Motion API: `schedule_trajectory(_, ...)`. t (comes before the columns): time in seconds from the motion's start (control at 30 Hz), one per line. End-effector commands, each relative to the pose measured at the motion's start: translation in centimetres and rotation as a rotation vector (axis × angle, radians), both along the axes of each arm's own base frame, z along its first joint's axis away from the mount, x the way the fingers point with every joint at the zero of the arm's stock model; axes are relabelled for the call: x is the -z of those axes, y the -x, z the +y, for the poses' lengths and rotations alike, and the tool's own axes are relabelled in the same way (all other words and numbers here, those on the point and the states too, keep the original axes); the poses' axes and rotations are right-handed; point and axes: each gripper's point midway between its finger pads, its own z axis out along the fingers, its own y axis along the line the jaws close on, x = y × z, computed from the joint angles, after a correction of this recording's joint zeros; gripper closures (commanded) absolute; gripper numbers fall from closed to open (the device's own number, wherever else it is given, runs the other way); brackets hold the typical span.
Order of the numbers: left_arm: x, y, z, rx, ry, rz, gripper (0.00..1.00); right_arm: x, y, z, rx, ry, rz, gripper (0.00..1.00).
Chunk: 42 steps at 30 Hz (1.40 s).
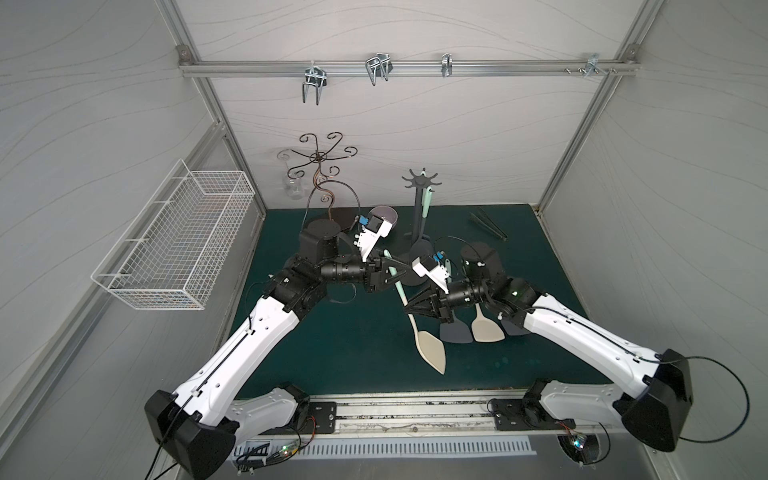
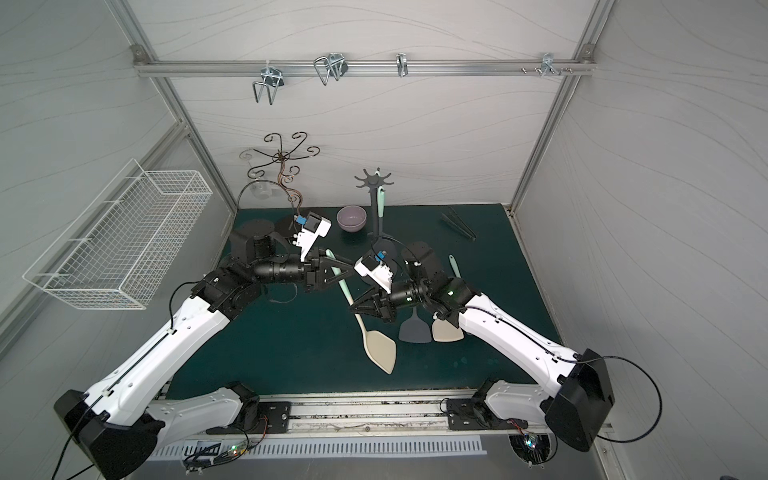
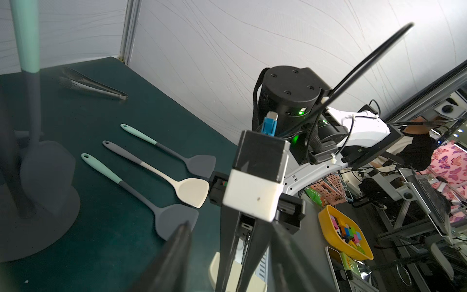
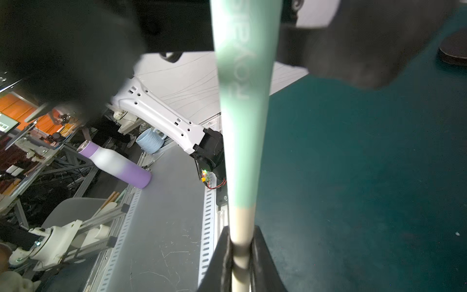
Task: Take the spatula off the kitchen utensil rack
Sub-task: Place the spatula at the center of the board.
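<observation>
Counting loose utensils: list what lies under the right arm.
On the green mat: a grey-headed spatula, a cream-headed spatula and a second grey-headed spatula. In both top views the right arm covers most of their handles.

Robot lab: aluminium-framed test enclosure (image 1: 498, 66)

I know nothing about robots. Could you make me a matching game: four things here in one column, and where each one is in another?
1 tongs
2 wire basket
3 mint-handled cream-headed spatula
4 utensil rack

a clamped in the right gripper
b mounted on a side wall
c lying loose near the back wall
d a grey-headed spatula hangs from it

Pairs: 1-c, 2-b, 3-a, 4-d
</observation>
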Motion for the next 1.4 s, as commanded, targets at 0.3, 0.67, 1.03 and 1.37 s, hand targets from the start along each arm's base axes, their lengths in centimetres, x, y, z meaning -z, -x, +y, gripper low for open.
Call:
schedule_trajectory(0.3,-1.0,-0.7,4.8,-0.260,-0.189,-0.264,0.01,-1.2,-10.0,-13.1,0.562,0.322,-0.200,1.00)
schedule_trajectory(0.67,2.1,-0.1,3.6,-0.258,-0.210,-0.288,0.01,5.7,-20.1,-26.0,0.958,0.726,-0.186,1.00)
schedule_trajectory(1.03,4.4,2.0,1.6,-0.182,-0.289,-0.352,0.01,14.3,-23.2,-33.5,0.993,0.979,-0.038,1.00)
schedule_trajectory(1.37,8.1,3.8,-0.5,-0.096,-0.407,-0.404,0.01,18.0,-25.1,-37.8,0.971,1.078,0.106,1.00)
